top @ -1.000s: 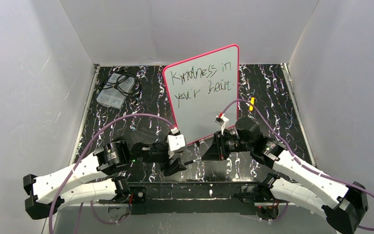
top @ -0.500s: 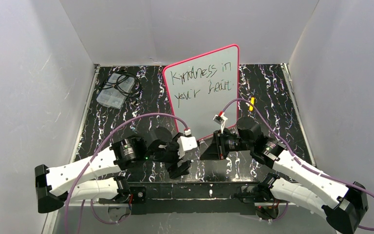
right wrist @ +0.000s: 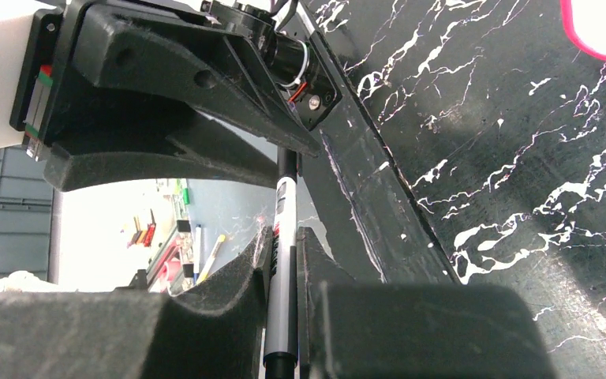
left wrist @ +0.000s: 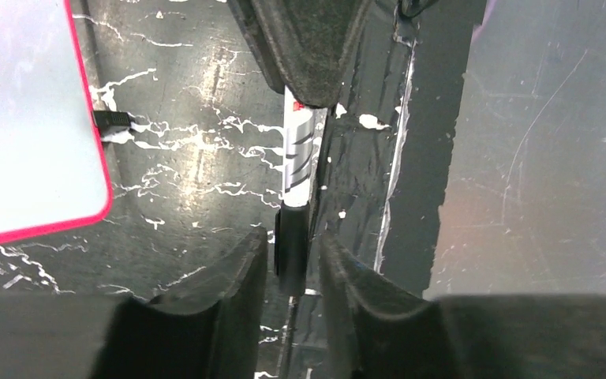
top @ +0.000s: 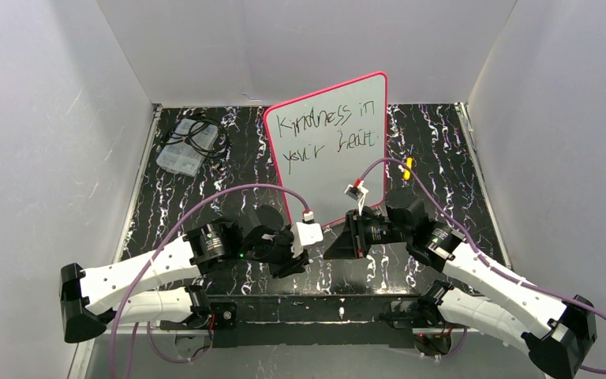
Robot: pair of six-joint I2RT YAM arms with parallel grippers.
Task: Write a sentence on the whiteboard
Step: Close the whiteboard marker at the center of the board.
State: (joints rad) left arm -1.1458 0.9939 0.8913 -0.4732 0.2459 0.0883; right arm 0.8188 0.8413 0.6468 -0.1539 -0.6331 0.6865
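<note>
Whiteboard (top: 327, 170) stands upright mid-way along the bench (top: 442, 158), sentence (top: 327, 134) complete in 2 lines. Right claw (right wrist: 284, 237) is clenched on marker (right wrist: 282, 268). Left claw (left wrist: 292, 245) is closing, straddling its black end. Step judged: handover or capping. Next, left must close squarely before right lets go.

the large white rectangular whiteboard (top: 323, 185), with rounded corners and a thin pink-red frame, stands upright on the black marbled table (top: 205, 170). its upper half carries the thin dark handwritten sentence (top: 319, 123), two lines: "kindness in your heart".
</note>
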